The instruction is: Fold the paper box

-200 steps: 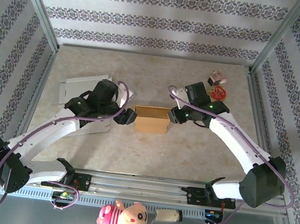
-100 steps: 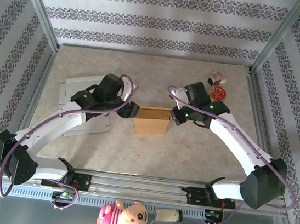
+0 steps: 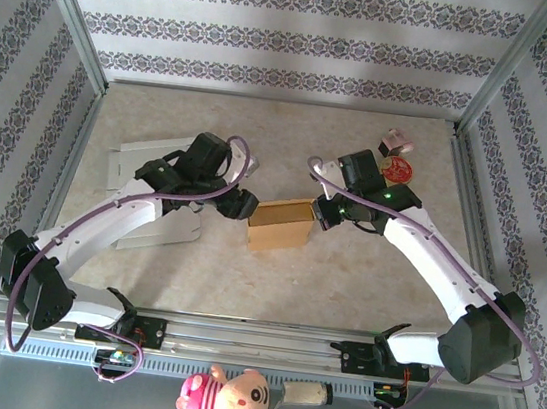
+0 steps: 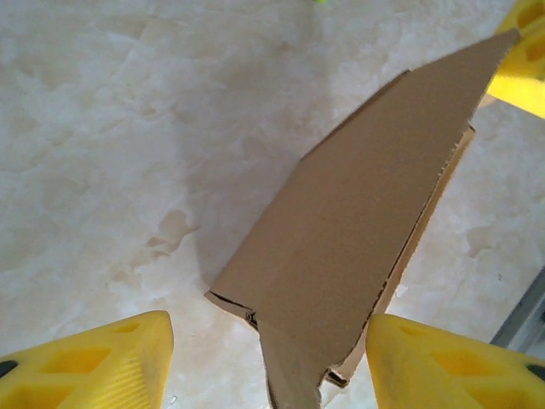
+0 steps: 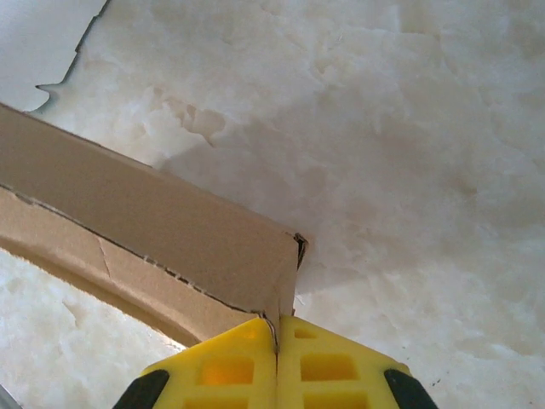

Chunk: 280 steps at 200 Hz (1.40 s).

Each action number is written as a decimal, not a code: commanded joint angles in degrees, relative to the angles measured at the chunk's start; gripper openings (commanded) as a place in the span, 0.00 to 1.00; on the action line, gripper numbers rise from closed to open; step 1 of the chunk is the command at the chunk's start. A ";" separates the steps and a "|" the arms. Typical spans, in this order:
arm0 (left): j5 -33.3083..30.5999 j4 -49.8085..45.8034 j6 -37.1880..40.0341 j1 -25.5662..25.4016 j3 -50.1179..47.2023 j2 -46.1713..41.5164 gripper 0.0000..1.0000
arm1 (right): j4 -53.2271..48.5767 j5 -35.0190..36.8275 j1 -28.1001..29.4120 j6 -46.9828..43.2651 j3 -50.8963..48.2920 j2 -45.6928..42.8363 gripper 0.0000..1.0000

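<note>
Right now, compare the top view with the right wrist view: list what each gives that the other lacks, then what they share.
Top view: the left gripper open beside the cardboard box, a pink toy at the near edge, a red disc in the far right corner. Right wrist view: the right gripper shut on the box's corner edge, the torn perforations seen close. Shared: the box, the marble table, a white sheet.

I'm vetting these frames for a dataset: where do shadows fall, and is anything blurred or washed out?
Top external: even light, sharp, soft shadows under the arms. Left wrist: the paper box throws a soft shadow onto the table at its left; cardboard edges sharp. Right wrist: crisp cardboard, pale table bordering on washed out.
</note>
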 commanded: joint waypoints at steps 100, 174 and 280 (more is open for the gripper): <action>0.31 -1.97 -0.07 -0.84 -0.25 -0.20 0.17 | -0.89 0.58 0.77 1.22 2.08 0.80 0.05; -5.45 1.42 -12.82 -0.84 -0.66 0.24 0.02 | 4.43 -2.84 0.78 17.72 0.93 1.32 0.07; -5.16 3.44 -19.07 -0.84 -1.50 0.94 0.02 | 8.37 -7.11 1.57 26.32 -4.43 1.01 0.06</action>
